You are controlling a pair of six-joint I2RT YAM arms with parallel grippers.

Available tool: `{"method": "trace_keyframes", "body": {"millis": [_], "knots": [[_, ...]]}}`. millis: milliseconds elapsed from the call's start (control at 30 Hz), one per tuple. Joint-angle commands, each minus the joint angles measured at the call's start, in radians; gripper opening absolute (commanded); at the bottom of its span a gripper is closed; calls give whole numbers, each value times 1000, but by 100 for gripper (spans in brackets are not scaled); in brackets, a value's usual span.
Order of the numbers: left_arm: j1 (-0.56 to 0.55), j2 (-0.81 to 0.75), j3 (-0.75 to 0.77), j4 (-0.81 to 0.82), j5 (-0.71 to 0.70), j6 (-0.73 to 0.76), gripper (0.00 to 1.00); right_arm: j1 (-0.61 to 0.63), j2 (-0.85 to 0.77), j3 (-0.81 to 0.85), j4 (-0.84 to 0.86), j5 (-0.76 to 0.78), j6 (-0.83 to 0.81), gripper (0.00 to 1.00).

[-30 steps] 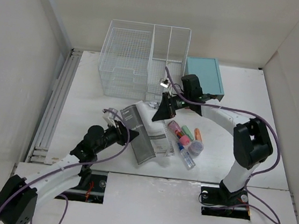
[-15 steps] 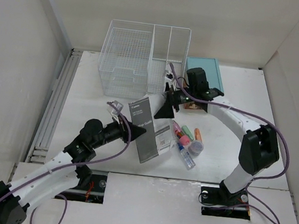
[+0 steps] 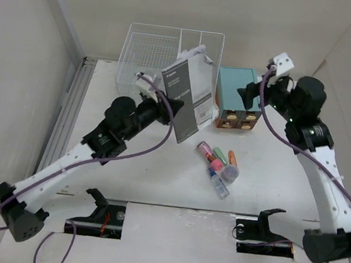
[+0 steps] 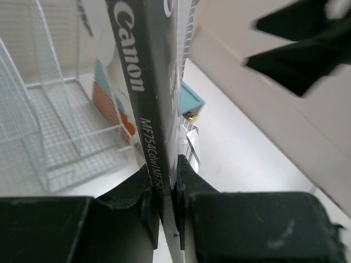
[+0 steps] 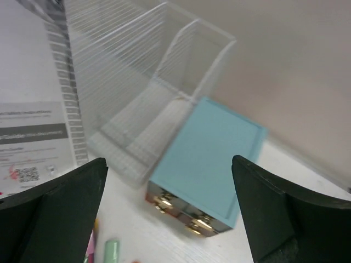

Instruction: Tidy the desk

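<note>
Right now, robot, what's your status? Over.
Left end effector shut on Canon booklet, held up by wire basket. Right end effector open, empty. Markers loose on desk.

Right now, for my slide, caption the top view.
Left gripper holds a manual up by the basket; open right gripper hangs above the teal box.

Booklet (image 3: 189, 98) is standing tilted in mid-air before the basket (image 3: 152, 59), blocking its right compartments from the front. Teal box (image 3: 237, 91) is sitting just beside the basket's right wall, closing that side. Pens (image 3: 217, 163) are cluttering the surface (image 3: 156, 186) centre-right. Left and near portions of the surface are lying open for passage. Basket's left bay is standing open from above.
</note>
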Motion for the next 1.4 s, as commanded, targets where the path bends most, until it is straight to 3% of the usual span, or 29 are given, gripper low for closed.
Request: {"method": "trace_keyframes", "body": {"millis": [0,67,100,133,200,233,333,500,700,1100,1367], "knots": [[-10,153,116,197,-144,100,0,-23,-59,-66,104,213,24,100],[-19,238,189,238,-221,131,0,-58,-90,-77,89,166,33,100],[-19,320,220,264,-250,143,0,-70,-99,-77,89,149,52,92],[-29,362,251,277,-304,175,0,-83,-99,-77,73,130,62,82],[-29,475,351,303,-336,207,0,-103,-131,-89,63,118,82,49],[-29,514,386,312,-352,218,0,-103,-140,-100,63,118,83,25],[-29,658,541,312,-391,269,0,-112,-176,-129,53,118,93,8],[-39,810,722,312,-471,318,0,-136,-217,-190,64,96,102,8],[-59,922,823,323,-579,417,0,-166,-217,-190,64,96,113,8],[-125,821,768,475,-705,553,0,-166,-188,-199,64,76,113,8],[-86,913,828,433,-697,520,0,-175,-188,-199,73,76,113,11]]}}
